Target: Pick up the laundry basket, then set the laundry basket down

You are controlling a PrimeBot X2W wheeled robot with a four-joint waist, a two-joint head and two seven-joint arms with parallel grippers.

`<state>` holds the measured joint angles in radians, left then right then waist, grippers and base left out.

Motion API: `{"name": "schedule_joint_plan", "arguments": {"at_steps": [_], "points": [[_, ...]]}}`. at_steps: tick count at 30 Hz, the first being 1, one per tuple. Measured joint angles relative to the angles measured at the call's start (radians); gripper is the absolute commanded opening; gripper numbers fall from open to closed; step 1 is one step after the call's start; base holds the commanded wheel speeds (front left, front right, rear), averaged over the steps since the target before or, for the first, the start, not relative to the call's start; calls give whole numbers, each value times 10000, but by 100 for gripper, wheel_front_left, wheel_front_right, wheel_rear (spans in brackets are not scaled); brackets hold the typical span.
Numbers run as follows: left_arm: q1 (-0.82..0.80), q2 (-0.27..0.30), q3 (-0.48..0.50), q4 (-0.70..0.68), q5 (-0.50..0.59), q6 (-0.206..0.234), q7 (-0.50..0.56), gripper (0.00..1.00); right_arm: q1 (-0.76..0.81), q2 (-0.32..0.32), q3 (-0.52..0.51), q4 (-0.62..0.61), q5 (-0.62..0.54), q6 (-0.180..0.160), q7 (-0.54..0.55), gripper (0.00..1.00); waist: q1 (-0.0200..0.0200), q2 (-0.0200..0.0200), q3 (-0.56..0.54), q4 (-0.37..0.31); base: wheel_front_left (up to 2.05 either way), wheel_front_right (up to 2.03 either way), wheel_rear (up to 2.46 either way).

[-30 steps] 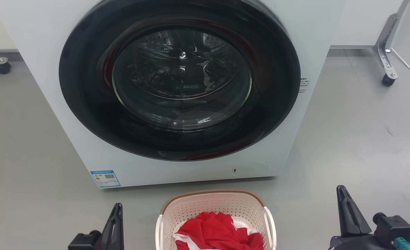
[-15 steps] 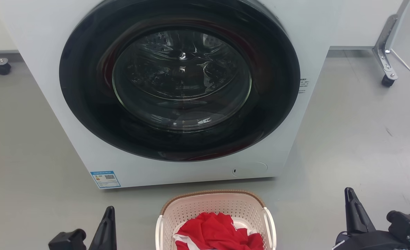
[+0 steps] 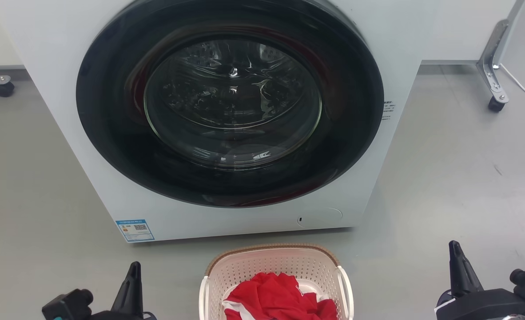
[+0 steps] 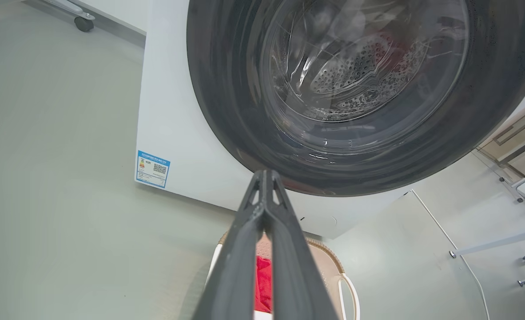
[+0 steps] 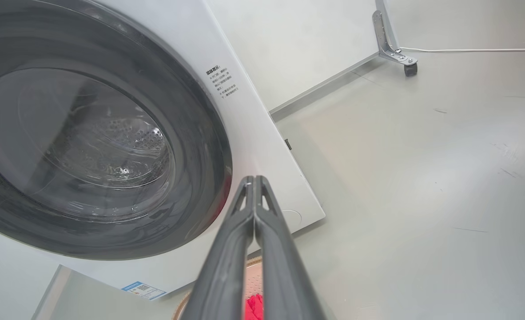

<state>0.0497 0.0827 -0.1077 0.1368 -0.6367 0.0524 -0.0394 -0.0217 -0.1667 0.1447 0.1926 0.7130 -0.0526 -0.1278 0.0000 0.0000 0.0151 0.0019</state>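
The basket point(image 3: 272, 266) stands on the grey floor point(image 3: 444, 178) just in front of the washer point(image 3: 244, 220), below its shut round door point(image 3: 231, 102), with a red cloth point(image 3: 276, 295) heaped inside and its white loop handles at either side. The left hand point(image 3: 134, 266) hangs over the floor to the basket's left and the right hand point(image 3: 454, 246) to its right, both apart from the basket and touching nothing. In the wrist views each hand's two dark fingers point(image 4: 244, 249) meet at the tips, pressed narrow and holding nothing.
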Motion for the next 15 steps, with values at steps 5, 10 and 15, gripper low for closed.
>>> {"name": "schedule_joint_plan", "arguments": {"at_steps": [5, 10, 15], "points": [[-57, -46, 119, 105, -662, -98, 125, 0, -87, 79, -192, 63, 621, 104, 171, 0, 0, 0, -9, -1, 0, 0, 0], [-116, -65, 291, 213, -1315, -251, 213, 0, -99, 178, -391, 130, 1243, 226, 357, 0, 0, 0, -19, -2, 0, 0, 0], [-263, -98, 431, 341, -2146, -368, 349, 0, -116, 257, -631, 211, 1964, 368, 573, 0, 0, 0, -30, -4, 0, 0, 0]]}}
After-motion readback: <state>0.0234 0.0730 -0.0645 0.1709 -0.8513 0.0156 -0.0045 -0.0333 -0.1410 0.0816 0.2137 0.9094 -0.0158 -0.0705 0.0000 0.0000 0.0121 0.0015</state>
